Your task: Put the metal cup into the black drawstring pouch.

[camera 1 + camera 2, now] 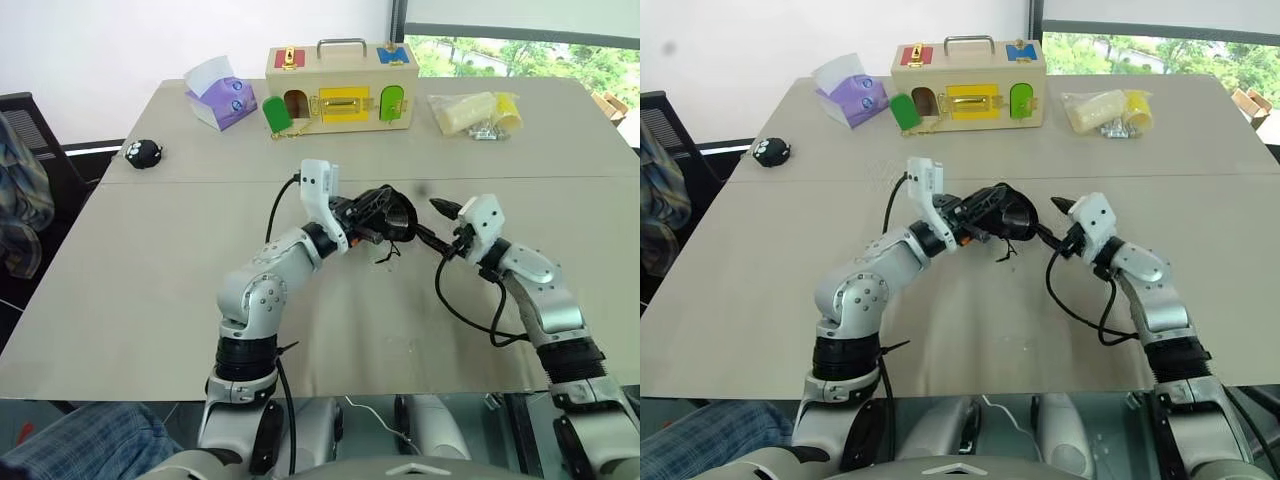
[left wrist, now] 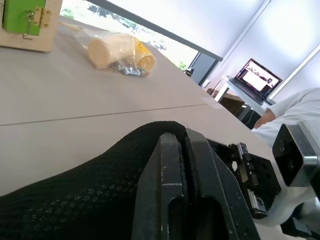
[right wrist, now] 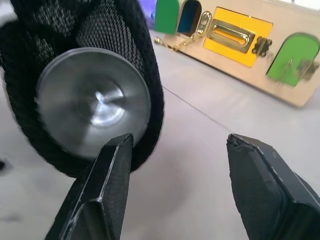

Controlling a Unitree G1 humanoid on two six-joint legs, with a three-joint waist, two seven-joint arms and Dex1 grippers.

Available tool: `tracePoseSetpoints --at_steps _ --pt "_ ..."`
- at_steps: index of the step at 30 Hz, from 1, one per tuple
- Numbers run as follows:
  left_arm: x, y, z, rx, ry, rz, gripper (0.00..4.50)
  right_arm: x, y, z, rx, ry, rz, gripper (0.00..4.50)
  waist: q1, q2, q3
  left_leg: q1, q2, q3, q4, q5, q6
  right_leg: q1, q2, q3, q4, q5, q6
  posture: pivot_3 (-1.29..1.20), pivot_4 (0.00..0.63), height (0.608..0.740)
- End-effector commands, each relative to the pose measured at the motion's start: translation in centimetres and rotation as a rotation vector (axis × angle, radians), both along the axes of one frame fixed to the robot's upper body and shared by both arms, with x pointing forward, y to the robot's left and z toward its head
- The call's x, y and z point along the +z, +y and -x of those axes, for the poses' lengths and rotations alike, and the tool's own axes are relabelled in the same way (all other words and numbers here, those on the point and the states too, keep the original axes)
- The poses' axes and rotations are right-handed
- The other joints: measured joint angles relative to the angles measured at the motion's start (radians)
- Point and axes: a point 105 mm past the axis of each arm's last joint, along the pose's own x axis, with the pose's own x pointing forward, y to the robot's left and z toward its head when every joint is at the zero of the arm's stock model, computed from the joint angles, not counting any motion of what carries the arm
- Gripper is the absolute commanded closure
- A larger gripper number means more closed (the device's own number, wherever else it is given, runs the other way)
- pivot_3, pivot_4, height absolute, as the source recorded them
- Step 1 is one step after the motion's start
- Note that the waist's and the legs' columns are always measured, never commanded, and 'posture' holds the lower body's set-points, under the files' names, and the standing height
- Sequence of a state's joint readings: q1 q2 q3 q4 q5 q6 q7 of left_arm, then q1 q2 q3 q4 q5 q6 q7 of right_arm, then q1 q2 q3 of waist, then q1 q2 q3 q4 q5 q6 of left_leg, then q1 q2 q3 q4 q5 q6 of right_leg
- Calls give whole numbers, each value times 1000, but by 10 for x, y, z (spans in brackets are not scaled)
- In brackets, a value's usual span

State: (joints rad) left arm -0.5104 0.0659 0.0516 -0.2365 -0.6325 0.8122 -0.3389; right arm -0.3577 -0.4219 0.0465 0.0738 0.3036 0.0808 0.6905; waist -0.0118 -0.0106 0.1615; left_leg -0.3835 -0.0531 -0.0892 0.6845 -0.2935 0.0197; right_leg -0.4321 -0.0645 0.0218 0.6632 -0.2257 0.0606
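Office meeting room: long table (image 1: 150, 290), office chair (image 1: 25, 130), open laptop (image 2: 256, 80)

Left gripper (image 2: 186, 165) clamped on black drawstring pouch (image 2: 80, 192), above table (image 2: 75, 100).

Silver-jointed arms, white wrist housings, looping black cables, black-fingered claws.

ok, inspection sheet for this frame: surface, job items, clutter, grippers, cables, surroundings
Surface: beige table, seam across its middle.
Job's things: metal cup sits inside the black drawstring pouch, open rim showing at the mouth.
Clutter: wooden latch box, tissue pack, clear bag of yellow items, small black ball.
Grippers: left gripper shut on the pouch; right gripper open, beside the pouch mouth.
Cables: black leads at both wrists.
Surroundings: window, laptop, a seated person's leg.
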Motion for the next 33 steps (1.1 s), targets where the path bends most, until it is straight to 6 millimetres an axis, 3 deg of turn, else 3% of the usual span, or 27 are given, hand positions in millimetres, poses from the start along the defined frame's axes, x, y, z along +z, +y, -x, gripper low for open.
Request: tracePoseSetpoints --at_steps 1,7,13,17,25,33 --pt "15 1 -1 3 -42 34 4500 10 -4 15 28 46 -81 1473 2 0 0 0 0 0 0 0 0 0 0 0 0 0 0 0 150 710" --pt "17 2 -7 7 -28 40 4500 -10 -5 37 66 221 -113 1473 2 0 0 0 -1 0 0 0 0 0 -1 0 0 0 0 0 150 710" --pt "30 1 -15 24 -11 114 4500 -26 28 50 117 294 -104 1473 -2 0 0 0 0 0 0 0 0 0 0 0 0 0 0 0 150 710" --pt "36 0 -17 29 2 149 4500 -22 43 43 81 289 -166 1473 -1 0 0 0 0 0 0 0 0 0 0 0 0 0 0 0 150 710" --pt "36 -4 -19 15 8 149 4500 -10 52 15 -18 231 -217 1473 0 0 0 0 -1 -1 0 0 0 0 0 0 0 0 0 0 150 710" --pt "37 -4 -20 19 4 151 4500 -2 71 20 73 227 -245 1473 0 0 0 0 -2 -1 0 0 0 0 0 -1 0 0 0 0 150 710"
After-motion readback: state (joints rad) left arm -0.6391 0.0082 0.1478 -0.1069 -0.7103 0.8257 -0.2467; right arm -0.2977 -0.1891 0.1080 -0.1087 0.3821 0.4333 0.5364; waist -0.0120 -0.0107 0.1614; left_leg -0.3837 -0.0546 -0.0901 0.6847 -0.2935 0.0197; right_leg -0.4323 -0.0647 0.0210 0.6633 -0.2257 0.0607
